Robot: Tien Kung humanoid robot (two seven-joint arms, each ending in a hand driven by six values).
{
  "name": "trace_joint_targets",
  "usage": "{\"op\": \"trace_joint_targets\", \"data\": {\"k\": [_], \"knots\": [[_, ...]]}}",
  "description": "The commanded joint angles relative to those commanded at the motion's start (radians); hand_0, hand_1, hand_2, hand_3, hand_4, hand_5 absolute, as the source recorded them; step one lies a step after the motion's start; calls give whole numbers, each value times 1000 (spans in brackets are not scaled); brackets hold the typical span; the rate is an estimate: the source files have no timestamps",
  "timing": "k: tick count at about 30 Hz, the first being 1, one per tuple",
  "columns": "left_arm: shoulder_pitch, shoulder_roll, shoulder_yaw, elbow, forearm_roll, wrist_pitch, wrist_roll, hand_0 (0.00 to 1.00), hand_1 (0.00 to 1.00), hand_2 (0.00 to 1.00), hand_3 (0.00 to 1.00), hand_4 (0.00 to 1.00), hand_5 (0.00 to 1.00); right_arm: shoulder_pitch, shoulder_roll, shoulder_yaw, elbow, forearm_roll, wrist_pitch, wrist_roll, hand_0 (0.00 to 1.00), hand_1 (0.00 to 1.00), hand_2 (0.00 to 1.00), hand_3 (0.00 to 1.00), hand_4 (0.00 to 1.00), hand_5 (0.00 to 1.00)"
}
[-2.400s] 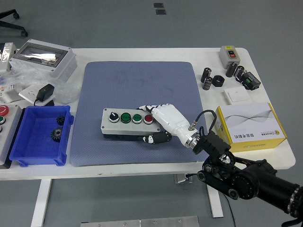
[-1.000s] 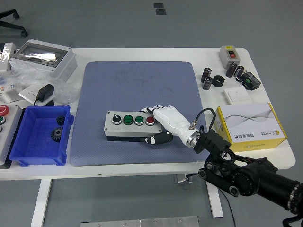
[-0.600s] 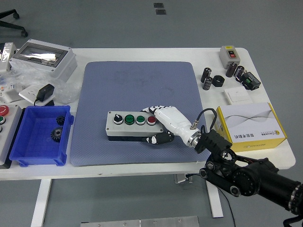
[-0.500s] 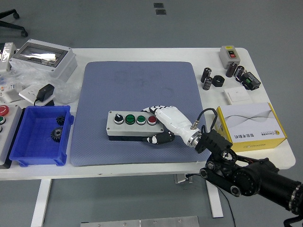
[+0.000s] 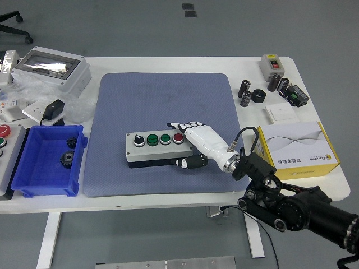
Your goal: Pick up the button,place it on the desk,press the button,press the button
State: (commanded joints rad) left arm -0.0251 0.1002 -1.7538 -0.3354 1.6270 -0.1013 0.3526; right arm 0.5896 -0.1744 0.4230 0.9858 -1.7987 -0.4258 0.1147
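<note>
A grey button box [image 5: 159, 147] lies on the blue-grey mat [image 5: 162, 101], carrying a black knob, two green buttons and a red button [image 5: 178, 137] in a row. My right hand [image 5: 190, 143], white with black joints, is open around the box's right end, fingers over the far edge by the red button and thumb by the near side. Its black arm [image 5: 291, 207] enters from the lower right. My left arm is not in view.
A blue bin [image 5: 47, 162] with black gears sits at left. A yellow and white carton [image 5: 296, 147] lies right of the mat. Capacitors and switches [image 5: 269, 89] are at back right, a grey enclosure [image 5: 50, 70] at back left.
The box and my right hand shifted right over the mat, then back a little to the left and slightly farther from the near edge. The grip has now opened.
</note>
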Motion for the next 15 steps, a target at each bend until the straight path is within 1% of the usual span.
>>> {"op": "trace_joint_targets", "data": {"k": [1,2,7,8,9,13,15], "knots": [[0,0,0,0,0,0,1,647,510,493,591,228,2,0,-1,0,1,-1,1,-1,882,865,860,934,777,262],[1,0,0,-1,-1,-1,1,640,507,491,591,214,2,0,-2,0,2,-1,1,-2,931,933,943,986,828,297],[1,0,0,-1,-3,-6,0,640,507,491,591,214,2,2,-17,-3,14,10,5,-4,931,933,943,986,828,297],[1,0,0,0,-3,-7,0,640,507,491,591,214,2,3,-20,-3,17,12,6,-4,949,952,971,998,852,297],[1,0,-1,0,-3,-8,-1,640,507,491,591,214,2,4,-24,-4,20,15,6,-4,949,952,971,998,852,297],[0,2,-2,0,-2,-11,-2,640,507,491,591,214,2,9,-44,-3,37,22,21,-8,949,952,971,998,852,297],[0,2,-3,1,0,-13,-4,634,506,490,592,204,2,13,-55,-2,48,20,30,-11,955,955,976,998,860,315]]}}
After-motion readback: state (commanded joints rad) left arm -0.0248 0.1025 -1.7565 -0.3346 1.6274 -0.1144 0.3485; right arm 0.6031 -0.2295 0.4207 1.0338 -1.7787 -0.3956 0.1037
